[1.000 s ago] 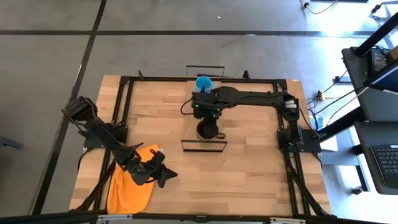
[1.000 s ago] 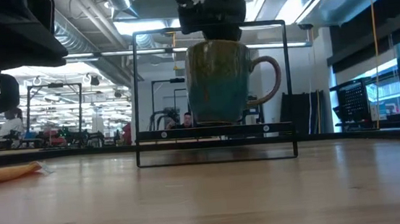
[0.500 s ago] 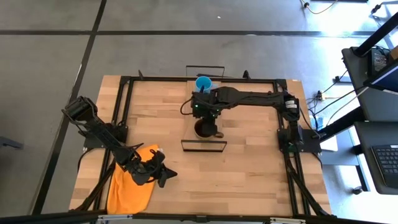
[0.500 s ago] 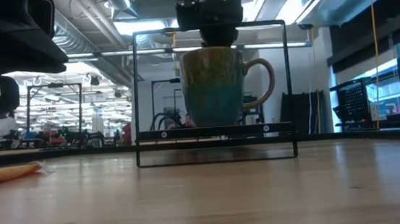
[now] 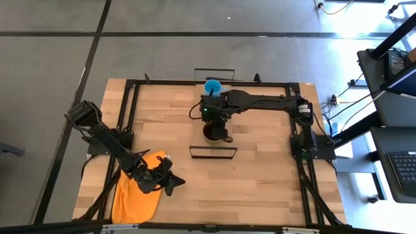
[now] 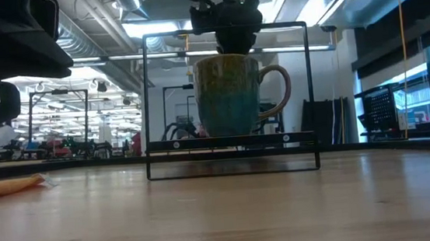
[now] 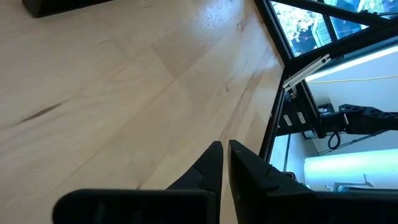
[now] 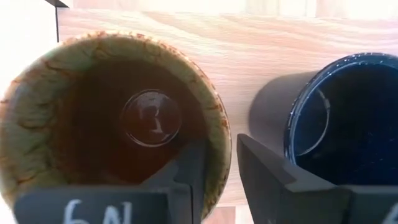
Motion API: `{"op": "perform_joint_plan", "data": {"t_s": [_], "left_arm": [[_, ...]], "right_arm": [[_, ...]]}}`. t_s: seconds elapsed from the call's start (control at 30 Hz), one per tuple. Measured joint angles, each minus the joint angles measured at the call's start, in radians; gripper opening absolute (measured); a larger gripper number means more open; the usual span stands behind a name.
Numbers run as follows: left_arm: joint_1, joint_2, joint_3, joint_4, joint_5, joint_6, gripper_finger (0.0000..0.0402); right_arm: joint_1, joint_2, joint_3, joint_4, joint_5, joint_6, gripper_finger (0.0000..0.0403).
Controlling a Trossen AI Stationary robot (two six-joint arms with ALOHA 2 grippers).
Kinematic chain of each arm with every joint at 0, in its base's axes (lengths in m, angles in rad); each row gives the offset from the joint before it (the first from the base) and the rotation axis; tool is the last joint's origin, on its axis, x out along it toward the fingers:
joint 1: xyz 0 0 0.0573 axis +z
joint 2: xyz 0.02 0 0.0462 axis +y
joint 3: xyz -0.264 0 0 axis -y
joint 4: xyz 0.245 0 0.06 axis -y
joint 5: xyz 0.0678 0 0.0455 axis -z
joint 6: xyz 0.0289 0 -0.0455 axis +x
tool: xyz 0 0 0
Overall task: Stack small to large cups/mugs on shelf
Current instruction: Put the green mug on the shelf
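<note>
The olive-yellow mug (image 8: 112, 118), dark brown inside, stands upright on the light-wood shelf (image 5: 209, 151), its handle (image 6: 279, 90) toward the table's right. My right gripper (image 8: 221, 146) points down over it, open, with one finger inside the mug and one outside. The black mug (image 8: 329, 118) stands on the shelf just beyond, hidden under the arm in the high view. The light-blue cup (image 5: 212, 86) sits at the shelf's far end. My left gripper (image 5: 170, 184) is shut near the table's near left, holding nothing. My right gripper comes from above and straddles the olive mug's rim (image 8: 219, 134) on the side toward the black mug. One finger (image 8: 189, 171) is inside, the other (image 8: 264, 171) outside. Whether either finger touches the wall, I cannot tell. The mug stands level on the shelf.
An orange cloth (image 5: 136, 195) lies at the near left beside my left arm. Thin black wire frames (image 6: 223, 31) rise at the shelf's ends. Black rails (image 5: 162, 83) border the table. Bare wood lies to the shelf's right and near side.
The olive mug has sunk a little and gone from slightly tilted to upright on the shelf, its handle swinging a bit. My right gripper stays above it and has tipped slightly.
</note>
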Motion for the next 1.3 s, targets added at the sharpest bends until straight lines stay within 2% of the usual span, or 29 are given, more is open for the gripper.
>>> {"op": "perform_joint_plan", "data": {"t_s": [0.57,1.3], "left_arm": [[0.000,0.000,0.000,0.000,0.001,0.000,0.0019],[0.000,0.000,0.000,-0.024,0.003,0.007,0.0019]], "right_arm": [[-0.001,0.000,-0.001,0.036,0.019,-0.049,0.0093],[-0.005,0.000,-0.001,0.008,0.044,0.027,0.0093]]}}
